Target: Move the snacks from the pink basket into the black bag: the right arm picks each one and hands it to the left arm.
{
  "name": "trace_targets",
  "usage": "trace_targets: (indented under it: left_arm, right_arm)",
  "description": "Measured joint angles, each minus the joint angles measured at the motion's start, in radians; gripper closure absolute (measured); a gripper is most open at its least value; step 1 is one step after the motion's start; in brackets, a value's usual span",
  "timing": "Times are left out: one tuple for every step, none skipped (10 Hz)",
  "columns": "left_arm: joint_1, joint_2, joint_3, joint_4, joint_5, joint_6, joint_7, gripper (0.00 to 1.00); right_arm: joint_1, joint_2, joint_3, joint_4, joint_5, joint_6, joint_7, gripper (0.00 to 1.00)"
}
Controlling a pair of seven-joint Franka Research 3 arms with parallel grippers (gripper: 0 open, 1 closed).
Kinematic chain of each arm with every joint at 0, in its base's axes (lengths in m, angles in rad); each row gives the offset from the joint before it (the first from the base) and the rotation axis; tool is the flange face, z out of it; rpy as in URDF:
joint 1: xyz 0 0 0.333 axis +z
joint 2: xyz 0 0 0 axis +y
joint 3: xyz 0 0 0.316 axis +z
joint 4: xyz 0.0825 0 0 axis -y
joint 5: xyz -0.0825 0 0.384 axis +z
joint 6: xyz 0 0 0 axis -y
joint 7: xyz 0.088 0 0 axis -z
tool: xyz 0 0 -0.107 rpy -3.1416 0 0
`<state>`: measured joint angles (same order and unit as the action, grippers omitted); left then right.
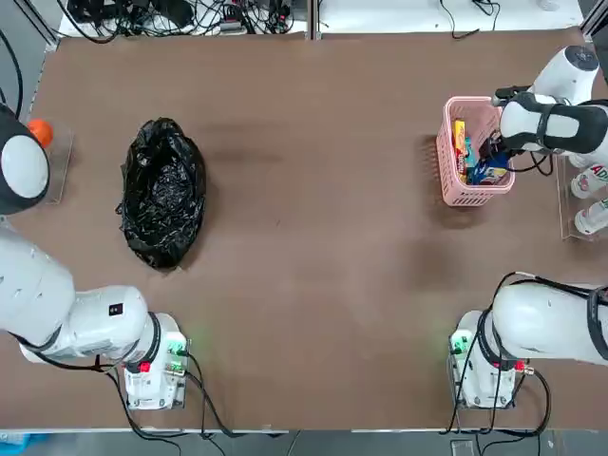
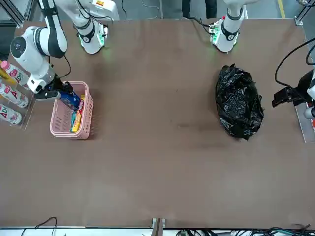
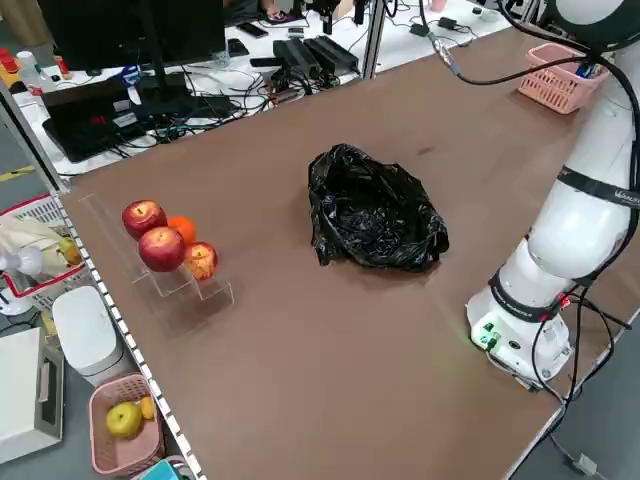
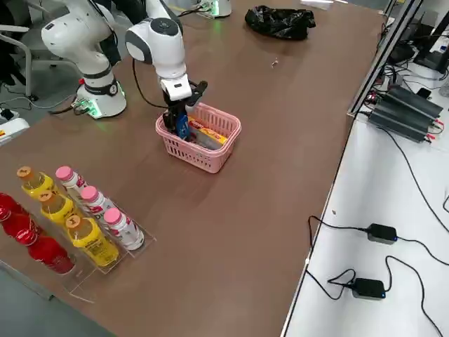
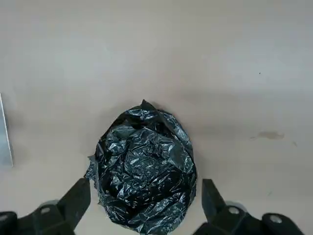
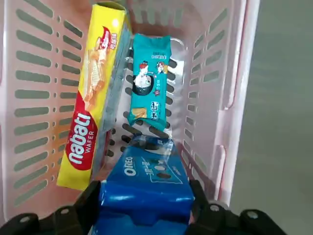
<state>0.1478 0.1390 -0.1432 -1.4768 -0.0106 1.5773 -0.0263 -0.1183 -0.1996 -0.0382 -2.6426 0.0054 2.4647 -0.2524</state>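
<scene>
Glossy wrinkled plastic black bag [image 1: 161, 193]; pink basket [image 1: 448, 166] slotted plastic.

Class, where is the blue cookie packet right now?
In the right wrist view, the blue cookie packet sits between the right gripper's fingers inside the pink basket, beside the teal packet and yellow wafer box.

blue packet [image 6: 144, 191] partly hidden between right tool [image 6: 144, 205] fingers.

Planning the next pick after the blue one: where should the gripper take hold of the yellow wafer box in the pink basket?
The yellow wafer box stands on its long edge against a long wall of the pink basket. Probably best to come straight down from above and pinch its upper long edge across the thin faces, near mid-length. The teal packet lies close on the inner side, so clearance looks tight.
</scene>
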Motion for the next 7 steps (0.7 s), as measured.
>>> trace_targets:
  left_arm:
    - [0.0,0.0,0.0,0.0,0.0,0.0,0.0,0.0]
    - [0.0,0.0,0.0,0.0,0.0,0.0,0.0,0.0]
    - [0.0,0.0,0.0,0.0,0.0,0.0,0.0,0.0]
    - [0.0,0.0,0.0,0.0,0.0,0.0,0.0,0.0]
    - [0.0,0.0,0.0,0.0,0.0,0.0,-0.002,0.0]
    - [0.0,0.0,0.0,0.0,0.0,0.0,-0.004,0.0]
    - [0.0,0.0,0.0,0.0,0.0,0.0,-0.004,0.0]
  right_arm:
    - [0.0,0.0,0.0,0.0,0.0,0.0,0.0,0.22]
    - [0.0,0.0,0.0,0.0,0.0,0.001,-0.001,0.29]
    - [0.0,0.0,0.0,0.0,0.0,0.002,-0.001,0.34]
    - [0.0,0.0,0.0,0.0,0.0,0.002,-0.002,0.4]
    - [0.0,0.0,0.0,0.0,0.0,0.002,-0.003,0.45]
    - [0.0,0.0,0.0,0.0,0.0,0.001,-0.005,0.51]
    - [0.0,0.0,0.001,0.0,0.0,0.0,-0.006,0.54]
